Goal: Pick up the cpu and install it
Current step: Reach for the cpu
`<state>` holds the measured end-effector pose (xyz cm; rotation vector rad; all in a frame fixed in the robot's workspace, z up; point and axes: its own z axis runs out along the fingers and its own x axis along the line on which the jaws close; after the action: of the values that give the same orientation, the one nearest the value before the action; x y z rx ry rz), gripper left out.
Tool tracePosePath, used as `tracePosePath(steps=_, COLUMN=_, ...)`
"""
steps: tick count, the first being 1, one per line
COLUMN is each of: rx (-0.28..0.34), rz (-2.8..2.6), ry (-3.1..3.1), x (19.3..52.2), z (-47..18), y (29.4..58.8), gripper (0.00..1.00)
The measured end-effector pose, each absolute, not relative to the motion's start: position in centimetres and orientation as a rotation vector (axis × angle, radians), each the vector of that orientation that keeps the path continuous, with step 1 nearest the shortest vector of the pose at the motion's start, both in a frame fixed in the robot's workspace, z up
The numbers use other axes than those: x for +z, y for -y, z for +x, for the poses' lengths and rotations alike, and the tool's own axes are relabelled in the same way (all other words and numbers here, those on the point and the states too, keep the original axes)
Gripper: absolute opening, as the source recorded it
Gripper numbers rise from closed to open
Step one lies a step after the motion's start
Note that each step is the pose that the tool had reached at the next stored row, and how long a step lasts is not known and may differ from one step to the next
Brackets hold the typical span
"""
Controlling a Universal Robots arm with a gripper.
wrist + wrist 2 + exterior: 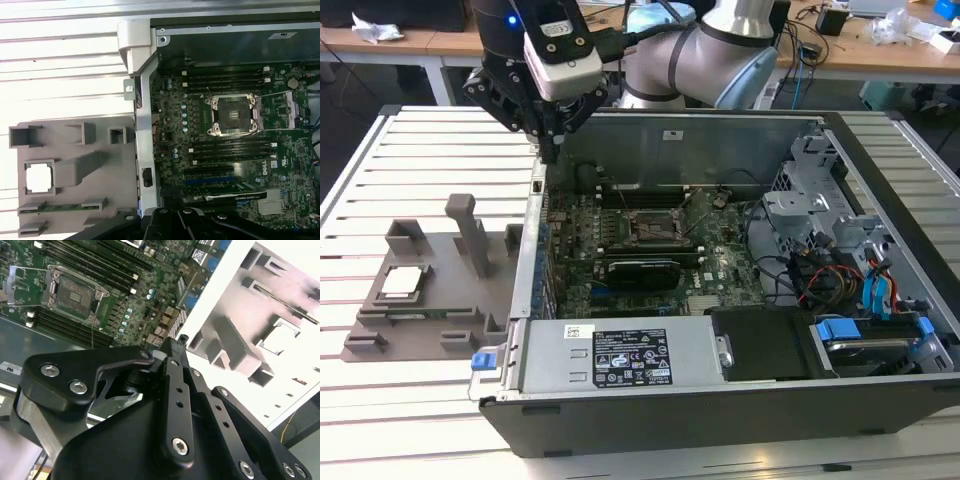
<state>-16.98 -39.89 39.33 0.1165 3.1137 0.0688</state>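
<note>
In the exterior view, a white slatted surface carries an open computer case and, at the exterior view's left of it, a grey holder. The cpu lies flat in a square recess of that holder, well apart from the claw. The claw hangs above the far left corner of the case, its fingers pressed together with nothing between them. Inside the case the motherboard lies flat, with the socket frame near its middle and a long black expansion card just nearer. Far behind, wooden desks with loose clutter cross the room.

In the second wrist view, the claw's black links run to a closed tip over the case wall. The socket frame stands open on the green board, and the cpu rests in the pale holder outside the case.

In the first wrist view, the cpu shows as a bright square seated in the holder on the slatted surface, while the socket frame sits inside the case between rows of memory slots.
</note>
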Motion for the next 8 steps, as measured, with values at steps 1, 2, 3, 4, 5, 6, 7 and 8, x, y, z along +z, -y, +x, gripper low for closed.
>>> tracePosePath(steps=1, rx=0.069, rz=0.117, ry=-3.114, x=39.3, z=-17.4, y=39.9, gripper=0.11)
tracePosePath(steps=2, rx=0.069, rz=0.117, ry=-3.114, x=39.3, z=-17.7, y=39.9, gripper=0.11)
tracePosePath(steps=3, rx=0.069, rz=0.117, ry=-3.114, x=39.3, z=-17.9, y=39.9, gripper=0.11)
tracePosePath(steps=4, rx=0.069, rz=0.117, ry=-3.114, x=39.3, z=-18.2, y=39.9, gripper=0.11)
tracePosePath(steps=5, rx=0.069, rz=0.117, ry=-3.114, x=39.3, z=-18.3, y=39.9, gripper=0.11)
tracePosePath(steps=6, rx=0.069, rz=0.117, ry=-3.114, x=39.3, z=-18.5, y=39.9, gripper=0.11)
tracePosePath(steps=7, rx=0.069, rz=0.116, ry=-3.114, x=39.3, z=-18.8, y=39.9, gripper=0.11)
tracePosePath(steps=8, rx=0.069, rz=0.116, ry=-3.114, x=39.3, z=-18.9, y=39.9, gripper=0.11)
